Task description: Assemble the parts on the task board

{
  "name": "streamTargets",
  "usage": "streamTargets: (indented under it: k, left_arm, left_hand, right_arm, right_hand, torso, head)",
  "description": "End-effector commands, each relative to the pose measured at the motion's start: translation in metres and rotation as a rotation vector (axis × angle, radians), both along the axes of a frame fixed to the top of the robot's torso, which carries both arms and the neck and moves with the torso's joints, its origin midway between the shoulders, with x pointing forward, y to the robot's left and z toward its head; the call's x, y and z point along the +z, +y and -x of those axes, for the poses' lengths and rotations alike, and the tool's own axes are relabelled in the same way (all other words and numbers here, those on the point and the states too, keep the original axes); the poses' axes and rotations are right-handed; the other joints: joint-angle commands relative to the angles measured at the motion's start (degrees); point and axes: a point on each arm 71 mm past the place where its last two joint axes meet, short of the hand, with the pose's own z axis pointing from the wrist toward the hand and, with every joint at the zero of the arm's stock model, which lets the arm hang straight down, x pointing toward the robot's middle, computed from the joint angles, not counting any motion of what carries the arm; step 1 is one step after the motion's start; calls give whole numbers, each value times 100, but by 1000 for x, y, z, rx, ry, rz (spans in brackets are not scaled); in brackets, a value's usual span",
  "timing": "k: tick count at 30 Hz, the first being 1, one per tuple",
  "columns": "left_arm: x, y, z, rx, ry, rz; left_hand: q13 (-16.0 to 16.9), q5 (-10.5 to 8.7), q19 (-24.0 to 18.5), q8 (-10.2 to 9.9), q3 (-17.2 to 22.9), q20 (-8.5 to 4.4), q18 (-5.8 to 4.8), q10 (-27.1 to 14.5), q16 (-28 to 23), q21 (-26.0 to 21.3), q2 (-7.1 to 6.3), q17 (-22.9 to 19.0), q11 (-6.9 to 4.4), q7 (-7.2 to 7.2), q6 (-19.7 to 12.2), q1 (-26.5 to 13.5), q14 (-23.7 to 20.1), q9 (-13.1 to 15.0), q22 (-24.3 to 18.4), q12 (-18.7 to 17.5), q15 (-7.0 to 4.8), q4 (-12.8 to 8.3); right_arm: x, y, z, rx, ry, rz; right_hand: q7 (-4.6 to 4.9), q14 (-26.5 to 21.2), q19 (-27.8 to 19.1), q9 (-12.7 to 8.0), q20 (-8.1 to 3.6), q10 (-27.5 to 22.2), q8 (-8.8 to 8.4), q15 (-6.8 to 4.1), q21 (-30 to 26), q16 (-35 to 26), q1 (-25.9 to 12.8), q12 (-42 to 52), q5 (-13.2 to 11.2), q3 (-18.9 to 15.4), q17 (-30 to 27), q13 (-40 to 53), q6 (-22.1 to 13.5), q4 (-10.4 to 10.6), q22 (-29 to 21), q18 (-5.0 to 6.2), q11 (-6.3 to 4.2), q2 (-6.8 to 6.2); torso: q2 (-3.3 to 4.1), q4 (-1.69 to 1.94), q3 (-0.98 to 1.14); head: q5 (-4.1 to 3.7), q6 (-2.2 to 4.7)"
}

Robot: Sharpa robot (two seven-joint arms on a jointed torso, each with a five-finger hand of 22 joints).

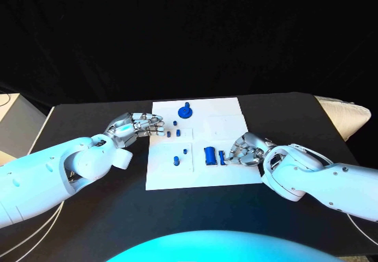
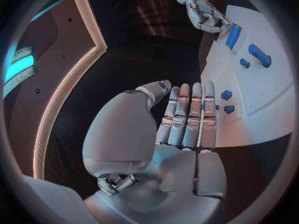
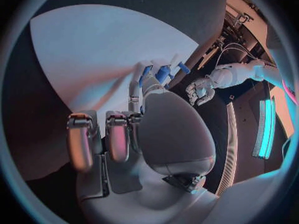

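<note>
The white task board (image 1: pixel 224 123) lies mid-table. On it are a round blue part (image 1: pixel 185 112) at the far end, small blue parts (image 1: pixel 171 132) near its left edge, two small pegs (image 1: pixel 176 160) and a large blue block (image 1: pixel 210 155). My left hand (image 1: pixel 135 126) hovers at the board's left edge, fingers (image 2: pixel 187 114) straight and side by side, holding nothing. My right hand (image 1: pixel 246 150) sits at the board's right side, next to the block. Its thumb and a finger are closed but empty near a slim blue part (image 1: pixel 222 158) (image 3: pixel 144 74) while the other fingers (image 3: pixel 81 142) curl in.
The black table (image 1: pixel 94 218) surrounds the board. A white cushion-like object (image 1: pixel 347 117) lies at the far right edge of the table. In the left wrist view the right hand (image 2: pixel 202 10) shows beside the blue block (image 2: pixel 233 35).
</note>
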Motion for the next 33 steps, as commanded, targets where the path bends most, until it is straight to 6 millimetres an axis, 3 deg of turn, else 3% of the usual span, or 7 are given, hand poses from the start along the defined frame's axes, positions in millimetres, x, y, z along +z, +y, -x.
streamTargets:
  k: [1, 10, 16, 20, 24, 29, 33]
  left_arm:
    - [1, -3, 1, -16, -4, 17]
    - [1, -2, -1, -7, -10, 18]
    - [-2, 1, -5, 34, -19, 14]
    - [-5, 5, -9, 73, -28, 7]
    - [-8, 12, -15, 139, -42, -4]
    - [-12, 20, -25, 236, -70, -25]
    - [-15, 25, -32, 292, -107, -50]
  left_hand:
    - [4, 39, 43, -20, -10, -4, 63, -26, -34, -43, 38, 20, 3, 2, -21, 14, 57, -7, -24, 2, -3, 36]
    - [4, 39, 43, -20, -10, -4, 63, -26, -34, -43, 38, 20, 3, 2, -21, 14, 57, -7, -24, 2, -3, 36]
    - [4, 38, 47, -20, -13, -4, 63, -27, -40, -49, 33, 24, 3, 5, -22, 15, 58, -7, -29, 2, -3, 36]
    - [3, 36, 51, -23, -16, -4, 63, -34, -46, -54, 24, 26, 8, 12, -27, 16, 56, -8, -34, -1, -2, 35]
    - [-1, 28, 49, -41, -23, 1, 59, -69, -71, -80, 0, 34, 20, 18, -58, 16, 42, -17, -52, -9, 8, 37]
    - [-16, 3, -134, -186, -43, 95, 25, -381, -293, -346, -89, 13, 88, 20, -269, 9, -193, -83, -220, -14, 104, 81]
    - [-22, -16, -451, -372, -183, 262, 5, -757, -584, -772, -158, -133, 274, -113, -508, 17, -583, -211, -515, -7, 283, 128]
  right_arm:
    - [0, 0, 0, -2, -11, 5]
    - [6, -4, -4, -14, -74, -188]
    - [8, -15, -17, -50, -105, -423]
    - [10, -27, -30, -101, -109, -542]
    - [10, -40, -48, -170, -115, -633]
    - [9, -54, -72, -225, -141, -689]
    - [8, -59, -86, -235, -163, -704]
  right_hand:
    - [3, 597, 569, 8, -33, 608, 28, -30, 2, 37, -11, 12, 31, 24, 1509, 1507, 25, -2, 1485, -22, -37, 27]
    - [89, 597, 492, -44, -19, 608, -68, 8, -334, 37, -40, 12, 342, 86, 1509, 1507, -212, -3, 1399, 41, 26, -9]
    - [258, 477, 187, -136, 97, 478, -273, 139, -1555, -208, 80, -267, 469, 210, 1059, 1402, -518, -26, 1075, 259, 181, 14]
    - [377, 79, -389, -150, 194, -240, -346, 226, -3674, -1052, 221, -1650, 506, 350, -112, 820, -759, -30, 388, 589, 281, 16]
    - [454, -511, -1140, -130, 271, -1336, -342, 296, -6814, -2600, 322, -3784, 501, 533, -1690, -409, -941, -25, -1013, 989, 356, -36]
    - [588, -1373, -1488, -224, 430, -2310, -464, 447, -7919, -4844, 407, -6046, 497, 968, -3226, -2254, -1155, -15, -2028, 990, 482, -125]
    - [760, -1971, -2087, -407, 766, -2204, -758, 763, -8569, -6341, 338, -7598, 483, 1620, -3823, -4358, -1187, -46, -3107, 995, 752, -385]
  torso:
    - [-4, -1, 2]
    - [-30, -14, 2]
    - [-130, -21, -10]
    - [-219, -33, -36]
    - [-347, -55, -55]
    - [-506, -93, -53]
    - [-571, -114, -37]
  head:
    - [4, 6]
    - [20, 54]
    - [46, 96]
    - [59, 143]
    - [111, 210]
    - [181, 314]
    - [206, 382]
